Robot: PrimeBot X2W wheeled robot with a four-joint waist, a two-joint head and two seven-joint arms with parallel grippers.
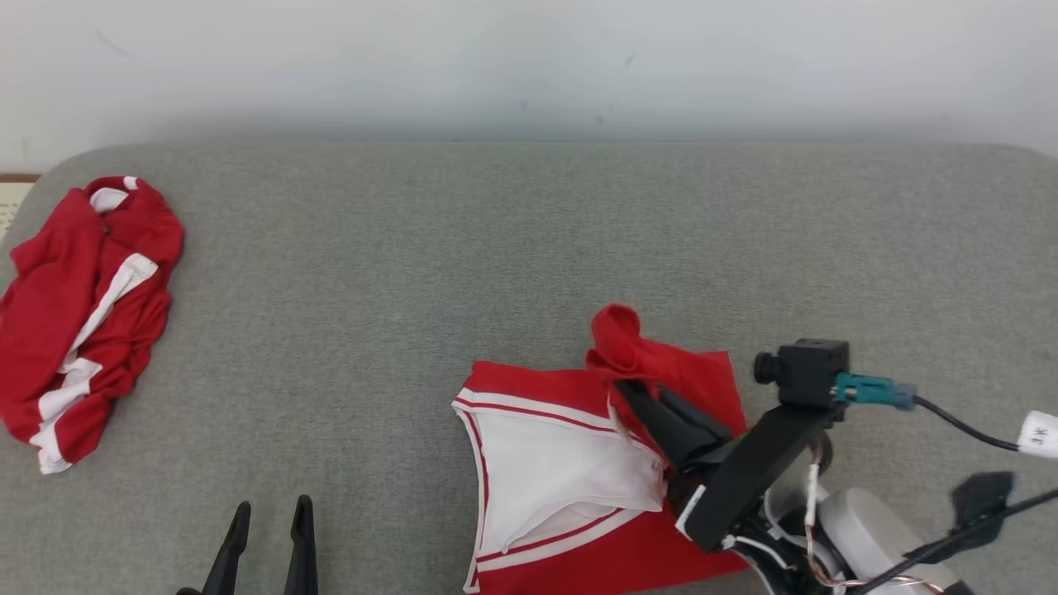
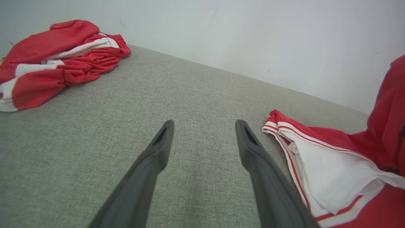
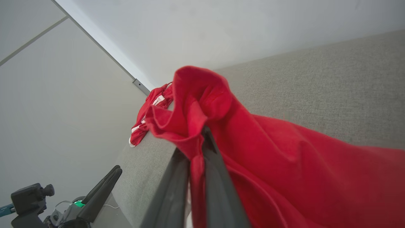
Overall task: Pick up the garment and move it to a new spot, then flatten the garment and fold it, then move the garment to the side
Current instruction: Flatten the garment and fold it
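Observation:
The garment (image 1: 562, 463) is red with white panels and red stripes and lies on the grey cushioned surface (image 1: 529, 248) near its front edge, right of centre. My right gripper (image 1: 632, 388) is shut on a bunched red fold at the garment's far right corner and holds that fold a little above the rest. In the right wrist view the red cloth (image 3: 284, 158) is pinched between the fingers of the right gripper (image 3: 194, 142) and drapes away to the right. My left gripper (image 1: 269, 516) stands open and holds nothing, left of the garment (image 2: 332, 164), with the left gripper (image 2: 204, 125) over bare surface.
A second red and white garment (image 1: 83, 314) lies crumpled at the far left edge of the surface; the same heap (image 2: 53, 60) also shows in the wrist views (image 3: 152, 107). A pale wall (image 1: 529, 66) runs behind the surface. A cable (image 1: 959, 426) trails from the right wrist camera.

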